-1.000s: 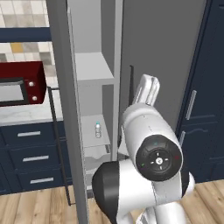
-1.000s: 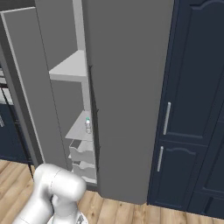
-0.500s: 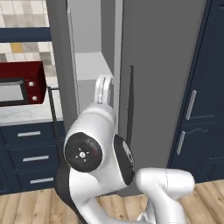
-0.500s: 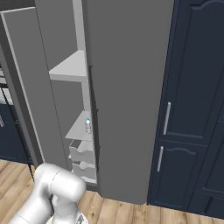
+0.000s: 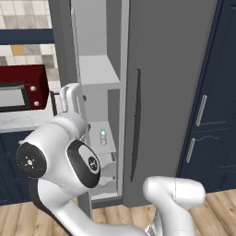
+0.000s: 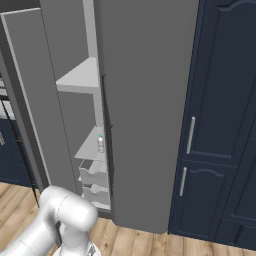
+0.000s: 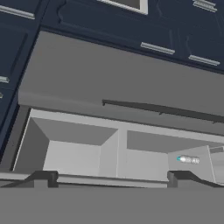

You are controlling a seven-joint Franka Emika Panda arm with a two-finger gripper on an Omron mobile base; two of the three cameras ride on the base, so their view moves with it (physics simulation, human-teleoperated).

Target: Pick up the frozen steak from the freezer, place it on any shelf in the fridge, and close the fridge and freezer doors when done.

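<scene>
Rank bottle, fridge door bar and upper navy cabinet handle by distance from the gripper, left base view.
1. bottle: low, just right of the gripper.
2. door bar: further right; nearly level with the bottle, so 1 and 2 are a close call.
3. cabinet handle: far right, clearly farthest.

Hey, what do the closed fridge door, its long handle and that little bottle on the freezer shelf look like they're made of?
The fridge door looks like matte grey painted metal: flat, even tone, no gloss. Its handle is a thin dark bar, perhaps black metal or plastic; the render leaves that open. The small bottle seems clear plastic, pale and see-through with a bluish cap. The freezer shelf under it looks like smooth pale grey plastic.
</scene>
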